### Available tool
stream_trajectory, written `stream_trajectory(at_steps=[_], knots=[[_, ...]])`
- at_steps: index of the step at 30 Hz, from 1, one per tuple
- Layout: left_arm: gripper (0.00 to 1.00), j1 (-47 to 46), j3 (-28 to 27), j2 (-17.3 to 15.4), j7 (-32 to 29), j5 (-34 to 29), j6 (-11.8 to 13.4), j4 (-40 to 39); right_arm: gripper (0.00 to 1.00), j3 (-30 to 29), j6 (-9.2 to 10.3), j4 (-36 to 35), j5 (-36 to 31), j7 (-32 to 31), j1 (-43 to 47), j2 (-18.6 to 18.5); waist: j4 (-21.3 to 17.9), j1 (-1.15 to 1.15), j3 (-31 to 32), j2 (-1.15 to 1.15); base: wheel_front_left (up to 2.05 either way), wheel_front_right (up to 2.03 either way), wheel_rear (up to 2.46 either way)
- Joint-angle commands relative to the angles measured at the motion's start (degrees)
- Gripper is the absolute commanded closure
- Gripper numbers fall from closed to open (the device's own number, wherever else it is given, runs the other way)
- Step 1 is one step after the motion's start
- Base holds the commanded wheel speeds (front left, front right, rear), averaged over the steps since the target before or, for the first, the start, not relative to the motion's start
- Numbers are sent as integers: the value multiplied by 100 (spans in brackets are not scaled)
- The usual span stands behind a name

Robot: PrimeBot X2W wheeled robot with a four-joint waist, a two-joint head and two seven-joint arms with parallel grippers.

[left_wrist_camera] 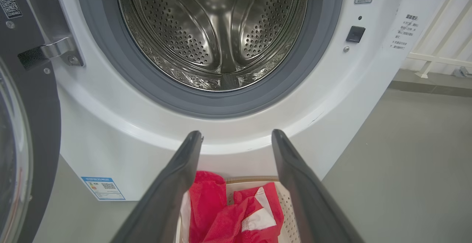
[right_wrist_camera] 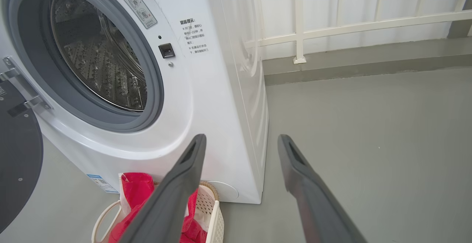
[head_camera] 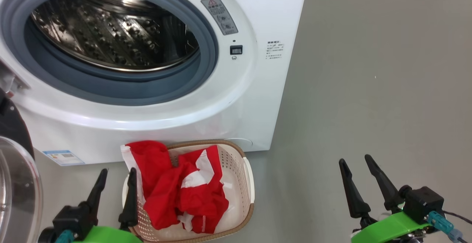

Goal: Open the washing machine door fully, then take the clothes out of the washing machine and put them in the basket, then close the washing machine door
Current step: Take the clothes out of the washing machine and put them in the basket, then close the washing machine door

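The white washing machine (head_camera: 258, 33) (left_wrist_camera: 121, 136) (right_wrist_camera: 217, 99) stands with its round opening uncovered and a bare steel drum (head_camera: 110, 33) (left_wrist_camera: 217, 29) (right_wrist_camera: 96, 62) inside. Its door (head_camera: 14, 184) (left_wrist_camera: 33, 125) (right_wrist_camera: 16, 154) hangs swung out at the left. On the floor in front sits the cream basket (head_camera: 239, 176) (left_wrist_camera: 285, 202) (right_wrist_camera: 210, 206), holding the red and white clothes (head_camera: 177, 187) (left_wrist_camera: 217, 213) (right_wrist_camera: 134, 191), one part draped over its far left rim. My left gripper (head_camera: 117, 173) (left_wrist_camera: 237, 136) hovers open at the basket's left edge. My right gripper (head_camera: 356, 161) (right_wrist_camera: 241, 139) is open over bare floor.
Grey floor (head_camera: 368, 88) stretches to the right of the machine. In the right wrist view a white railing (right_wrist_camera: 350, 21) runs along the back wall behind the machine. The open door takes up the space at the left.
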State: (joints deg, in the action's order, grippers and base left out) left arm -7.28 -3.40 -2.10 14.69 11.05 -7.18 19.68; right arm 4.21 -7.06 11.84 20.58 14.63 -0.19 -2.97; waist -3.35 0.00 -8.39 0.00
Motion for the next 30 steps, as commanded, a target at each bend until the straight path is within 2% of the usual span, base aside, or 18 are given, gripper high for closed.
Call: stream_trajectory(at_steps=[1, 11, 30], knots=[[0, 65, -154, -106, 30, -64, -31, -231, 0, 95, -43, -135, -47, 37, 15, -46, 30, 0, 78, 0, 0, 0, 0], [0, 611, -355, -88, 30, -195, -31, -820, 0, -17, -43, -163, -57, 37, 251, -64, 51, 0, 149, 0, 0, 0, 0], [0, 629, -361, -78, 30, -68, -31, -1017, 0, -50, -43, -181, -85, 37, 196, -37, 67, 0, 78, 0, 0, 0, 0]])
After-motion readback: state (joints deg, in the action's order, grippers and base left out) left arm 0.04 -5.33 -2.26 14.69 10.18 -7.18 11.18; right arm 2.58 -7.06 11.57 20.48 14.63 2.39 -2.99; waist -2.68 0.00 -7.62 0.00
